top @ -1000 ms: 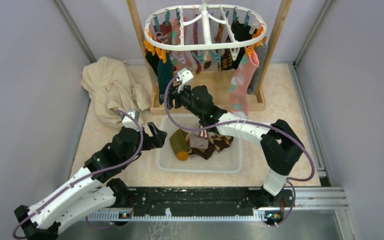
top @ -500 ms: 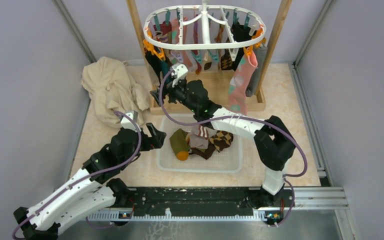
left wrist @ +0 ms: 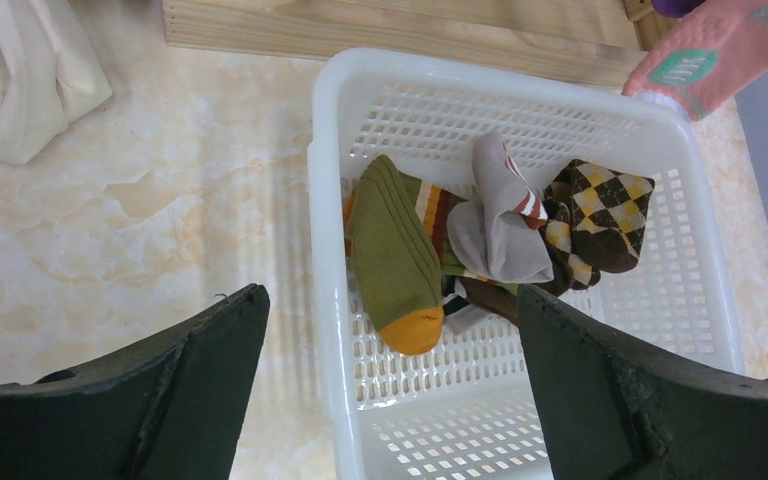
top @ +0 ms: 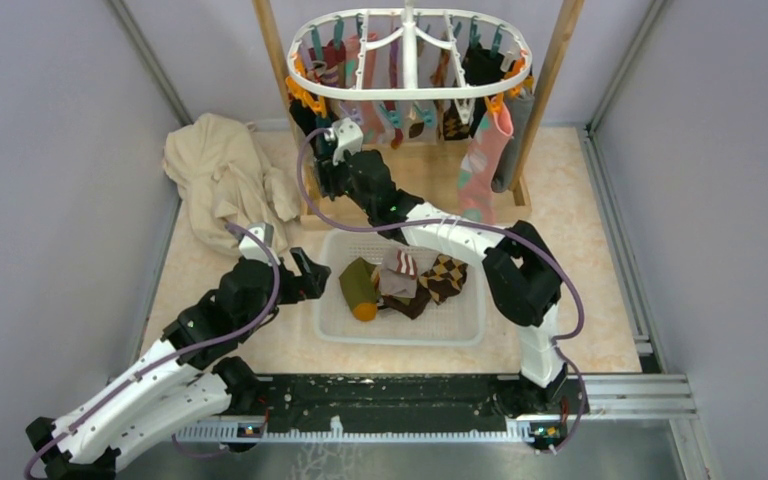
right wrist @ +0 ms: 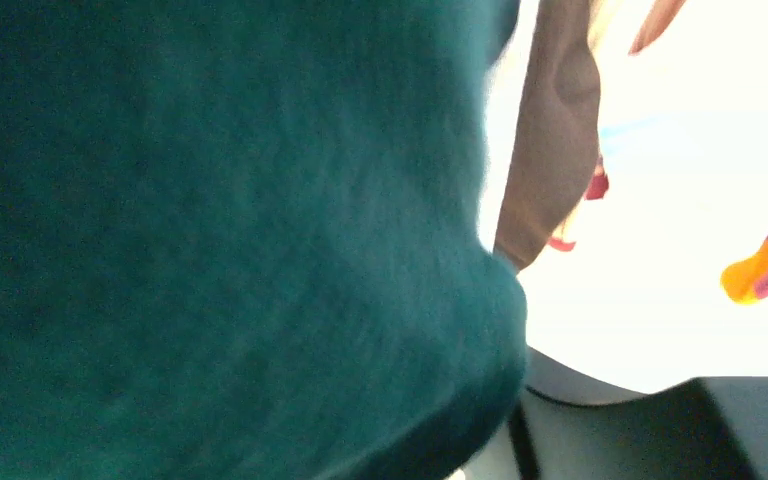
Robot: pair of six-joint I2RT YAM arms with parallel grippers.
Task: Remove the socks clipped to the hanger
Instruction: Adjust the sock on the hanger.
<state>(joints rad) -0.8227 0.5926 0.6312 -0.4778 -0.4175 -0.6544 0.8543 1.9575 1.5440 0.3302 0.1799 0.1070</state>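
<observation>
Beige cloth point(top: 215, 175): lies crumpled on the desk point(top: 585, 260) at the far left, beside the wooden frame's point(top: 552, 65) base.
Left hand point(left wrist: 390, 310): spread wide and holding nothing; its two dark fingers point(left wrist: 200, 360) straddle the left rim of the basket without touching it.
White mesh basket point(top: 400, 338): sits on the desk in front of the frame, between the two arms.
Socks in the basket: an olive sock with an orange toe point(left wrist: 392, 260), a grey sock point(left wrist: 505, 235) and a brown-and-yellow argyle sock point(left wrist: 595, 210) lie bunched together, with darker ones under them.
Right hand point(top: 322, 172): reaches up to the left end of the hanger and is right against a dark green sock point(right wrist: 210, 240), which fills the wrist view. I cannot tell whether the fingers are pinching it or only set beside it.
Hanger point(top: 410, 93): white oval rack hanging in the frame above the back of the desk, socks clipped all around it by teal and orange clips.
Pink sock point(top: 480, 165): hangs longest, from the right end of the hanger, with teal spots.
</observation>
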